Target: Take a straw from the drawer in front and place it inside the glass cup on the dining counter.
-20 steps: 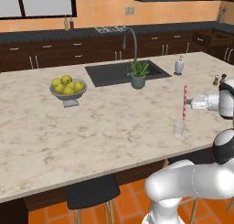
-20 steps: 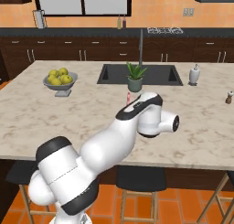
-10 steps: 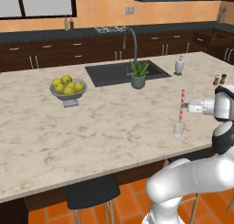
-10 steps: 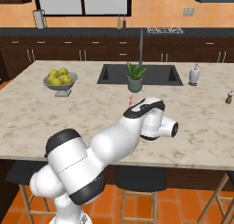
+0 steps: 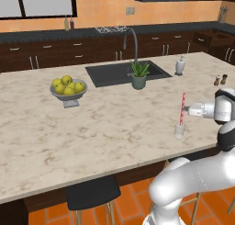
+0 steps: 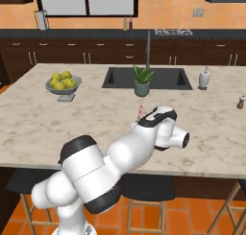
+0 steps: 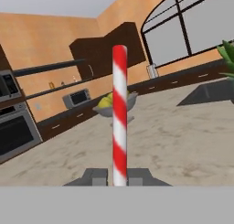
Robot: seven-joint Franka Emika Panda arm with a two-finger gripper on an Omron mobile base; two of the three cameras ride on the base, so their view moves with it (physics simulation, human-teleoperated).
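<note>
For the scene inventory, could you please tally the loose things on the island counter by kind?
Fruit bowl: 1
Potted plant: 1
Soap bottle: 1
Shakers: 2
Glass cup: 1
Straw, held upright in the shut claw above the cup: 1
Total: 7

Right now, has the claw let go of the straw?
No: in the hand view the claw is shut on the straw, which stands upright between its two finger tips.
</note>
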